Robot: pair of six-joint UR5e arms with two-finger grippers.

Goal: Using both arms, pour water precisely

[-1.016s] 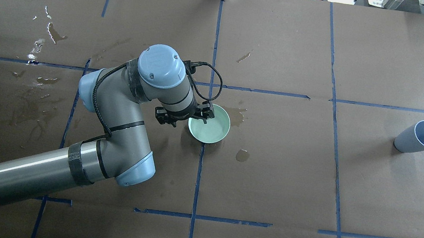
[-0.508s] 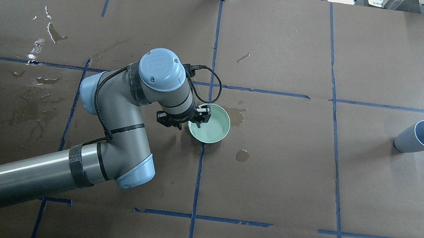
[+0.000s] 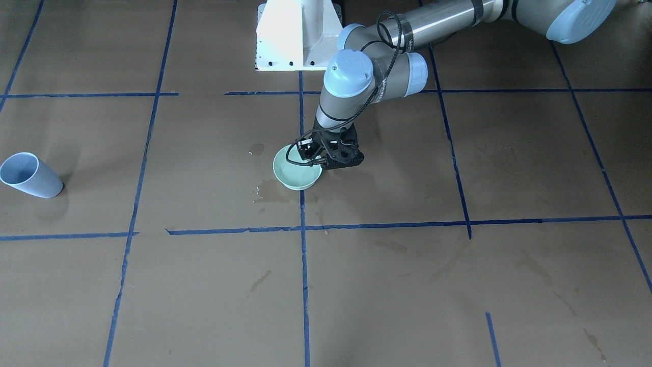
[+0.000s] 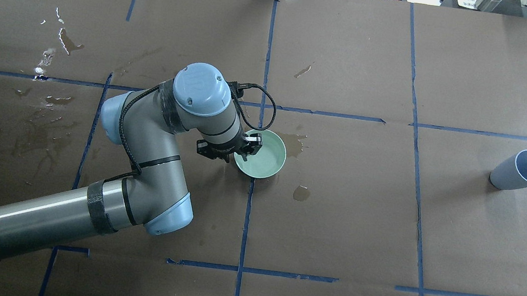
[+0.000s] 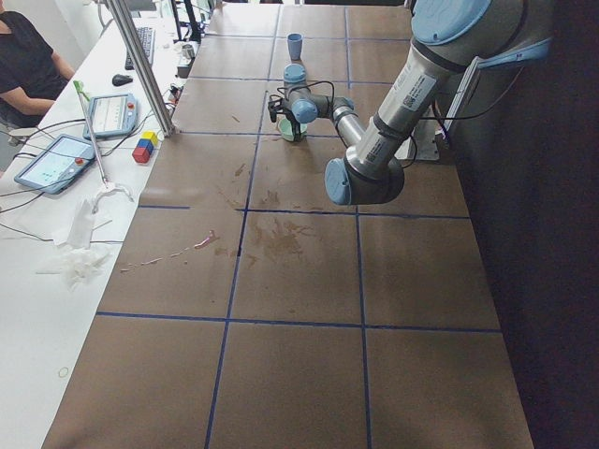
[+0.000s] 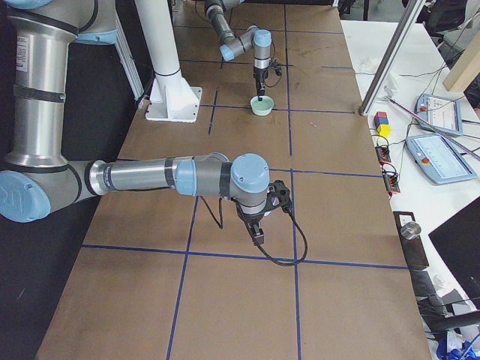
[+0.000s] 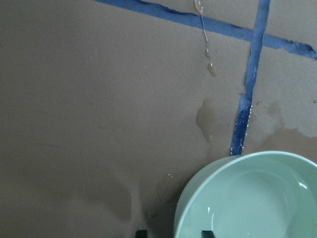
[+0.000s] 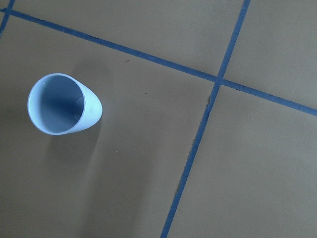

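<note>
A pale green bowl (image 4: 267,161) sits near the table's middle. It holds water (image 7: 257,203), seen as a glossy sheen with glints. My left gripper (image 4: 236,151) points down at the bowl's left rim. In the left wrist view its two fingertips (image 7: 207,233) stand one on each side of the rim (image 7: 181,218), with a gap on both sides, so it is open. A light blue cup (image 4: 519,171) stands far right, also in the right wrist view (image 8: 64,105). My right gripper (image 6: 257,238) shows only in the exterior right view. I cannot tell if it is open or shut.
Small puddles (image 4: 301,193) and a wet stain (image 4: 295,142) lie beside the bowl. Dried and wet spill marks (image 4: 60,42) cover the far left. The white pedestal (image 3: 295,35) stands at the robot's edge. Blue tape lines cross the brown paper.
My left gripper has hardly moved from the bowl's left rim. The bowl and cup have not moved.
</note>
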